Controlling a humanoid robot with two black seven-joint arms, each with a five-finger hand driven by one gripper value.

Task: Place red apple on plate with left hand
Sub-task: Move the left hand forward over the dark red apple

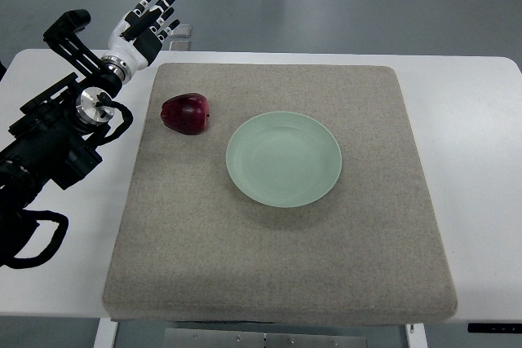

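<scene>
One white rectangular desk carries everything; its surface shows as a bare margin around the mat. One grey-beige square felt mat covers most of the desk, probably to stop items rolling or sliding and to cushion set-downs. One black left arm enters from the picture's left edge with loose cable loops, angled up toward the far left corner of the mat. One pale green round plate lies empty near mat centre, the likely drop target. One white-and-black left hand: fingers spread and extended, holding nothing, positioned beyond the mat's far left corner. One dark red glossy apple rests on the mat just left of the plate, apart from it, near the hand but untouched. Grasp not yet begun. No right arm is in view.
</scene>
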